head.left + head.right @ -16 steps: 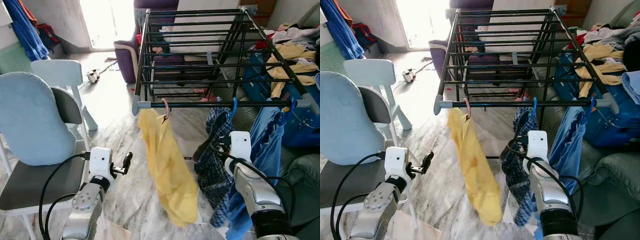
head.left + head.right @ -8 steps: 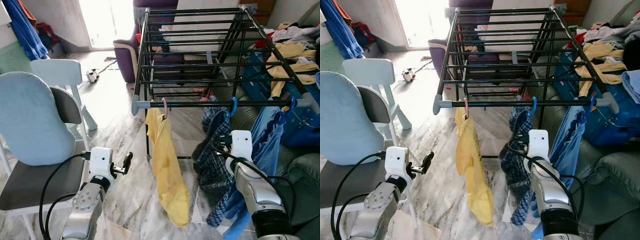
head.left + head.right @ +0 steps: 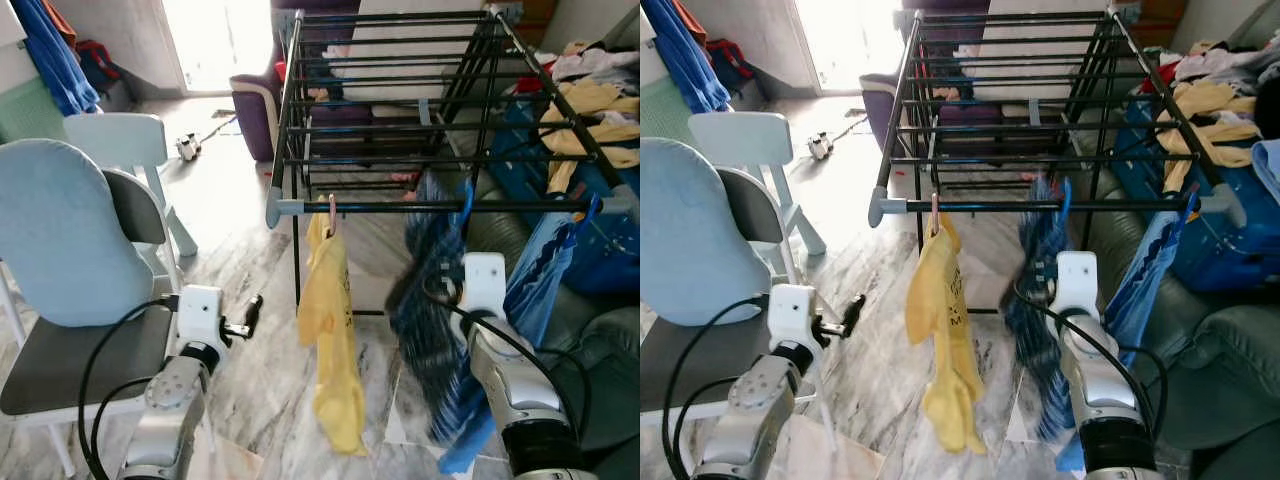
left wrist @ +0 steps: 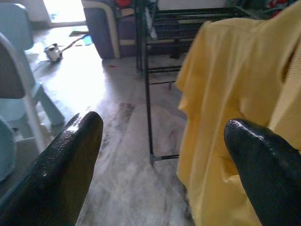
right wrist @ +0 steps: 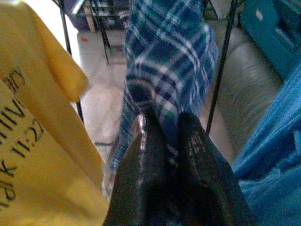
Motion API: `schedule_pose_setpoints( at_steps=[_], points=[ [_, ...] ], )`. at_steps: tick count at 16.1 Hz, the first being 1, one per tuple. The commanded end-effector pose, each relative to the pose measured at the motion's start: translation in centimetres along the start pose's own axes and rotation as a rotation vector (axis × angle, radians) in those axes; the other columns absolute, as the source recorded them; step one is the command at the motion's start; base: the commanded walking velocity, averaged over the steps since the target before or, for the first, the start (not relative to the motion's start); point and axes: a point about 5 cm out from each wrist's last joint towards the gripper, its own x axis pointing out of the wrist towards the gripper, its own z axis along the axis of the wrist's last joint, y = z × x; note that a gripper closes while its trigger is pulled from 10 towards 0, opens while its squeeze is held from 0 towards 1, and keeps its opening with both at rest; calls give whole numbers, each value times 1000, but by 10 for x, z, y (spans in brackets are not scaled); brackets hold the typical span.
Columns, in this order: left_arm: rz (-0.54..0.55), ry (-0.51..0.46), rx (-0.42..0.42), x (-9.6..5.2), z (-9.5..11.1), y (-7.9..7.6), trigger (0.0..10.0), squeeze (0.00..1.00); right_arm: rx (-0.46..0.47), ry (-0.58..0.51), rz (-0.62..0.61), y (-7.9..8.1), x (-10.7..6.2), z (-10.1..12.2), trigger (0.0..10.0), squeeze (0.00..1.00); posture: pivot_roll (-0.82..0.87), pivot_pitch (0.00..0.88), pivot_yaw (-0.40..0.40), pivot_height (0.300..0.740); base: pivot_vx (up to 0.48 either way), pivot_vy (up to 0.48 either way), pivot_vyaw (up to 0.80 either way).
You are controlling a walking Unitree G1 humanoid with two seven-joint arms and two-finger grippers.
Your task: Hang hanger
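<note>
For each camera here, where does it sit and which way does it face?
Eye views: head, looking down at the drying rack; both arms show.
Left wrist: looks past open left gripper at the yellow shirt.
Right wrist: right gripper, jaws pinching the plaid shirt.
Both wrist views share the yellow shirt.

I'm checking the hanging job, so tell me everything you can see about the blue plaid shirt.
The blue plaid shirt is soft woven cloth, checked navy, blue and white. It hangs from a blue hanger hook on the rack's front rail, between the yellow shirt and a plain blue garment. The right claw pinches its fabric.
</note>
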Motion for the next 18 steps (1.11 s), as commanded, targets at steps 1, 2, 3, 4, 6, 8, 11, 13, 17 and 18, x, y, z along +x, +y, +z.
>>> schedule_pose_setpoints(
  at_steps=[1, 2, 3, 4, 6, 8, 11, 13, 17, 18],
  points=[
    [25, -18, 11, 2, 4, 6, 10000, 0, 14, -149, 28, 7, -3, 28, 5569, 0, -127, 0, 71, 740, 0, 0, 0],
    [24, -27, 14, 4, 7, 6, 10000, 0, 2, -171, 29, 8, -6, 28, 10000, 0, -124, 0, 77, 740, 0, 0, 0],
    [17, -42, 21, 6, 11, 5, 10000, 0, -30, -182, 23, 6, -12, 23, 10000, 0, -111, 0, 78, 740, 0, 0, 0],
    [23, -52, 23, 7, 14, 6, 10000, 0, -25, -169, 18, 5, -14, 16, 10000, 0, -107, 0, 80, 740, 0, 0, 0],
    [39, -74, 31, 10, 20, 10, 10000, 0, -33, -186, 24, 6, -16, 10, 10000, 0, -108, 0, 74, 740, 0, 0, 0],
    [61, -114, 25, 13, 32, 12, 10000, 0, -39, -143, 32, 1, -18, 4, 10000, 0, -106, 0, 74, 740, 0, 0, 0],
    [51, -146, 30, 14, 41, 8, 10000, 0, -70, -214, 15, -16, -34, -4, 10000, 0, -95, 0, 74, 740, 0, 0, 0],
    [69, -156, 31, 17, 43, 11, 10000, 0, -93, -253, -10, -24, -42, -8, 10000, 0, -121, 0, 81, 740, 0, 0, 0],
    [63, -150, 30, 25, 43, 6, 10000, 0, -99, -204, -7, -27, -43, -22, 10000, 0, -133, 0, 81, 740, 0, 0, 0],
    [59, -158, 30, 25, 45, 5, 10000, 0, -82, -174, 10, -28, -43, -28, 10000, 0, -128, 0, 76, 740, 0, 0, 0]
  ],
)
